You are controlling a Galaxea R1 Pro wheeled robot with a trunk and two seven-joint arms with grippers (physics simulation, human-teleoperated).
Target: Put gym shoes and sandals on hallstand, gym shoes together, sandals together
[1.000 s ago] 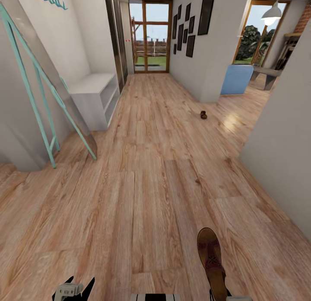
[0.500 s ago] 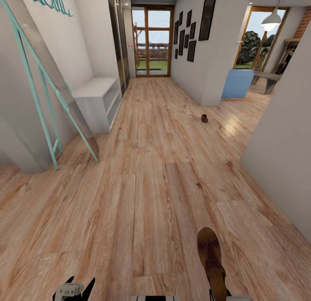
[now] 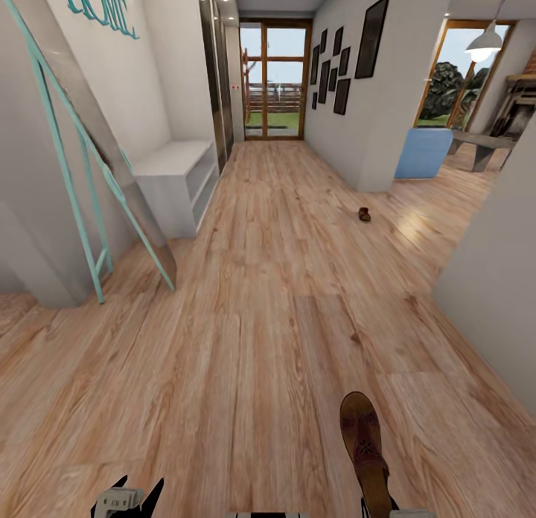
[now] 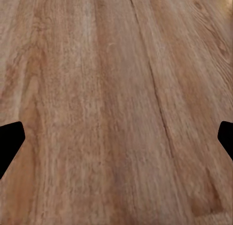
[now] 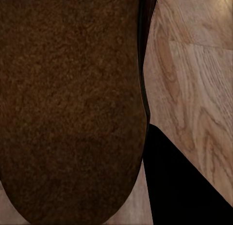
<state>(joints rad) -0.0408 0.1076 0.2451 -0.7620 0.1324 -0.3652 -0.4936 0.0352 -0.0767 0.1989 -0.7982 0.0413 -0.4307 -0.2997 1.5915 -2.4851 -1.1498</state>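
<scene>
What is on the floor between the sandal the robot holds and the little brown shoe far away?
In the head view, just bare wood floor lies between the held sandal and the far brown shoe.

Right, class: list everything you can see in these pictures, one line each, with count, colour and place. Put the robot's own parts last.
Sandal: one, brown, held in the right tool, low in the head view.
Small shoe: one, dark brown, on the floor far down the corridor; type too small to tell.
Corridor floor: one, light brown wood planks.
White bench: one, against the left wall.
Leaning frame: one, teal, left wall.
Picture frames: several, black, right wall.
Glass door: one, wood-framed, corridor end.
Blue seat: one, right, past the wall corner.
Pendant lamp: one, white, top right.
Left tool: one, black fingers, open and holding nothing.
Right tool: one, shut on the sandal.
</scene>
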